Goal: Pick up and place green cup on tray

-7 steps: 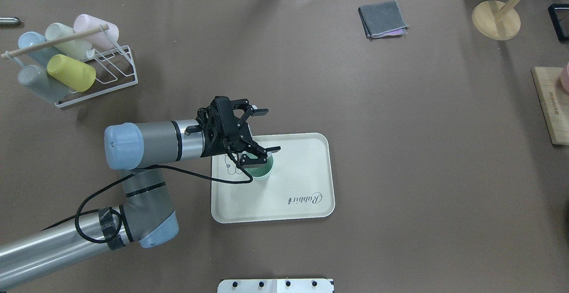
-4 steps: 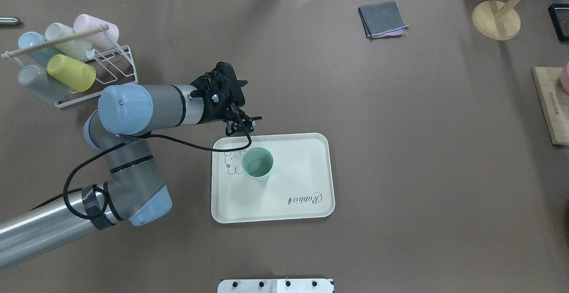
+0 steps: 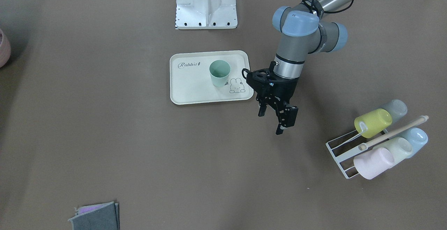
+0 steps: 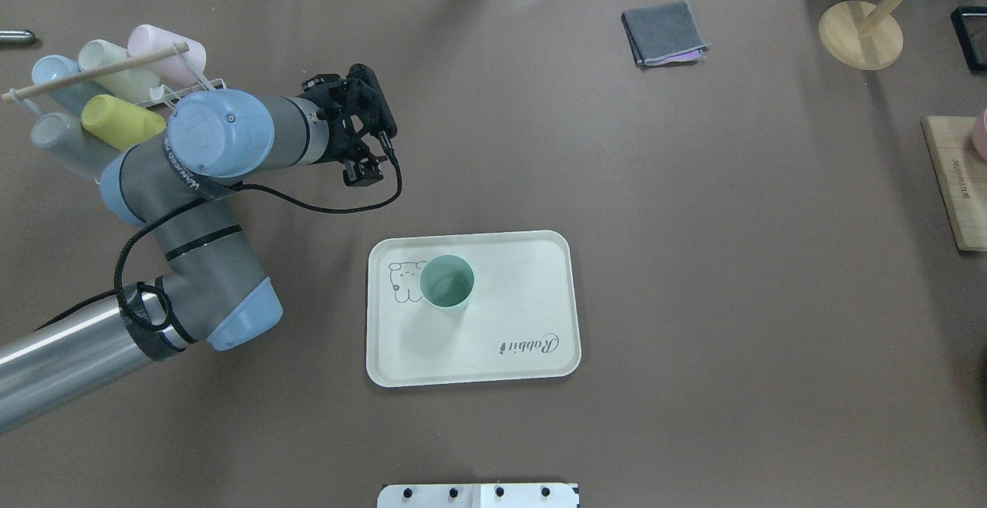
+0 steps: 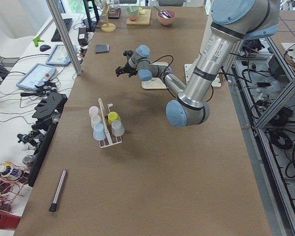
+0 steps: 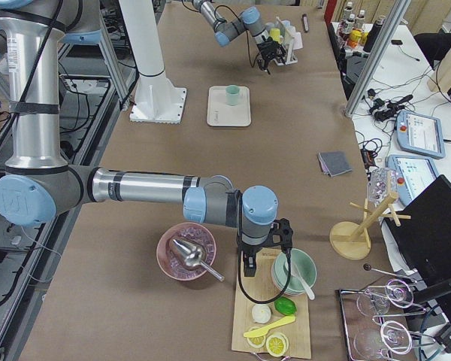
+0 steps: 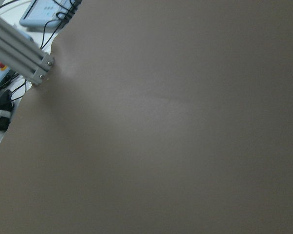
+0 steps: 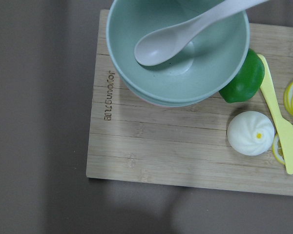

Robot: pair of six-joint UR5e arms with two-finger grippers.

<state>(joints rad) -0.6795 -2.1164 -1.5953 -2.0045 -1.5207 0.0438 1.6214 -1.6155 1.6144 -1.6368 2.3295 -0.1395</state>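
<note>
The left gripper (image 3: 271, 120) hangs wide open and holds nothing. The green cup (image 3: 220, 73) stands upright on the tray (image 3: 181, 95), apart to the gripper's right. So I judge the placing is done and no grip is needed.

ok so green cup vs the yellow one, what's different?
Pose: the green cup stands upright, mouth up, while the yellow cup is upside down.
Place: the green cup is on the tray, while the yellow cup sits on the white wire rack among other cups.
Colour: the green cup is mint green, the yellow cup yellow-green.
Both are plain handleless tumblers of similar size.
</note>
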